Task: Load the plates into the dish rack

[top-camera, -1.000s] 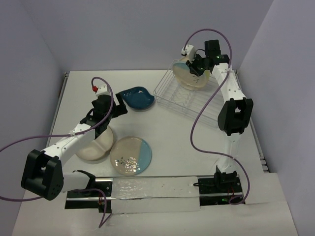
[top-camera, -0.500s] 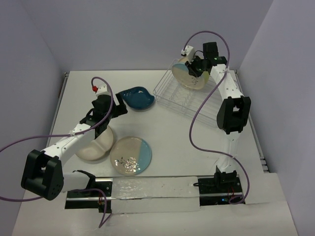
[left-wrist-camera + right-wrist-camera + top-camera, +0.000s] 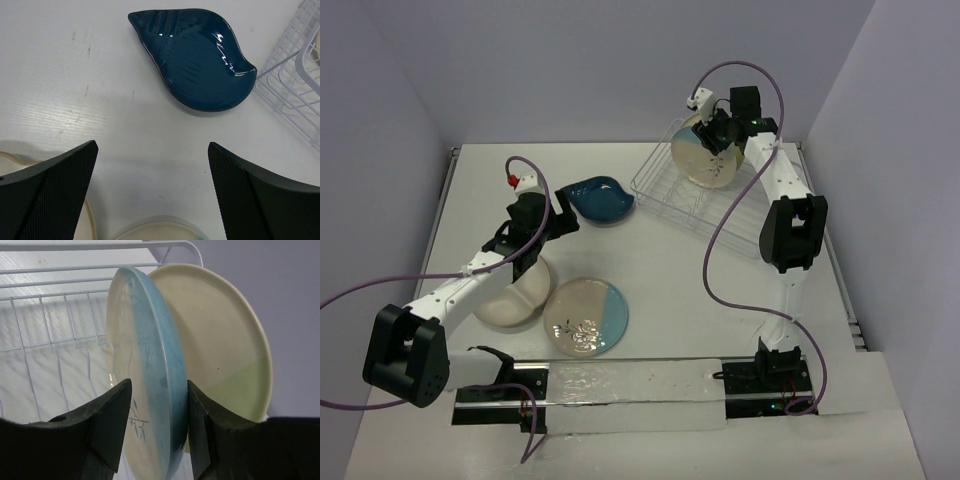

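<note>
1. While the right tool (image 3: 159, 390) is positioned over the dish rack (image 3: 670, 195), we observe its fingers (image 3: 112, 415) opening around the rim of a blue-half plate (image 3: 145, 340), which stands upright on edge.
2. Directly behind that plate, a green-half plate (image 3: 220, 350) also stands upright. The two faces are close together, and we cannot tell whether they touch.
3. We cannot see the lower edge of either plate in the right wrist view, because the fingers cover them. We therefore cannot confirm that they are seated in the rack.
4. The rack sits at the far right of the worktop (image 3: 660, 270), at an angle to its edges.
5. The left tool (image 3: 152, 145) hangs above the worktop with its fingers spread wide and nothing between them.
6. Ahead of the left tool, the dark blue leaf-shaped dish (image 3: 195, 60) lies flat on the worktop. It is just beside the left corner of the rack but apart from it.
7. The cream divided plate (image 3: 525, 300) lies flat, partly under the left arm (image 3: 460, 285).
8. A second blue-half plate (image 3: 585, 317) lies face up just beside the divided plate, on its right. We cannot tell whether their rims touch.
</note>
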You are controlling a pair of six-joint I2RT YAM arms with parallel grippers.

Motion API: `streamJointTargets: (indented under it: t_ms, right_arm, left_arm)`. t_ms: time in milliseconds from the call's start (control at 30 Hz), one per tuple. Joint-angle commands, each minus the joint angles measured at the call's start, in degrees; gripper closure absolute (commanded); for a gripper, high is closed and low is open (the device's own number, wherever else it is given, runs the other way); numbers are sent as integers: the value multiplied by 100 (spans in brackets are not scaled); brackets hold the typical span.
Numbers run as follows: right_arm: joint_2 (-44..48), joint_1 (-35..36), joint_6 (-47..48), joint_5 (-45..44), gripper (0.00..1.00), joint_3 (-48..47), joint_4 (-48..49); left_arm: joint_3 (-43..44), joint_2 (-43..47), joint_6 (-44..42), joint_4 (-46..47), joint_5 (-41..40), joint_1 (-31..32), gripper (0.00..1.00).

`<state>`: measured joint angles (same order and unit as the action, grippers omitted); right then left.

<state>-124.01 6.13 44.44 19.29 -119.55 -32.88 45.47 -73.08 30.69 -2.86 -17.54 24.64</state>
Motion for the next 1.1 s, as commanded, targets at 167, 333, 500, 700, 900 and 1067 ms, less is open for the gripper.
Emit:
streamJointTargets:
  t_ms: [167, 333, 500, 700, 900, 1067]
  right_arm:
    - [305, 92, -361, -292, 20, -257, 502]
    - [627, 233, -1222, -1463, 6, -389, 1090]
    - [1012, 343, -1732, -2399, 0, -149, 1694]
    - [1825, 533, -2215, -1773, 0, 451, 1714]
    - [2901, 983, -3742, -933, 0, 1596, 1748]
    - [3397, 1294, -5088, 5, 0, 2451, 1823]
  left_arm:
    - [104, 342, 146, 12, 45, -47, 1]
    - [9, 551, 444, -169, 8, -47, 1]
    - [-109, 712, 748, -413, -50, -47, 1]
    - [-273, 865, 1271, -949, -48, -20, 1]
    - [-609, 1400, 2047, -1748, -77, 377, 1]
    - [-734, 1652, 2692, -2531, -224, 970, 1]
